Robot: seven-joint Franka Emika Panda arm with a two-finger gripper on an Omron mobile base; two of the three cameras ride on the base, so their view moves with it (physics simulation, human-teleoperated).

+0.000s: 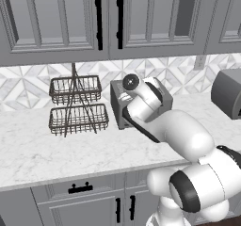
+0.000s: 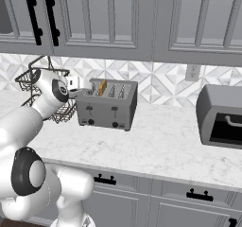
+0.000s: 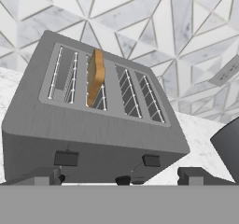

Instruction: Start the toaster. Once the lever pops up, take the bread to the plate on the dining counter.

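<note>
The end effector point(image 3: 122, 177) stood wide, its two dark fingertips point(image 3: 44, 176) spread well apart at the bottom of the hand view, holding nothing and touching nothing. The toaster point(image 3: 93, 125) lay directly ahead of it, near, its front face with two slider levers point(image 3: 66, 158) and a small dark knob point(image 3: 123, 180) between the spread tips. The bread point(image 3: 95, 77) stood upright in the second slot from the left, projecting above the toaster top.

In the right base view the toaster point(image 2: 107, 104) sat on the marble bench point(image 2: 156, 141) against the tiled wall, with the bread point(image 2: 102, 87) visible in its top. A two-tier wire basket point(image 1: 75, 105) stood just beside the toaster point(image 1: 117, 108), and the grey oven box point(image 2: 221, 116) stood well apart on the other side. The arm point(image 1: 181, 140) reached forward over the bench edge, wrist level, hand in front of the toaster.
</note>
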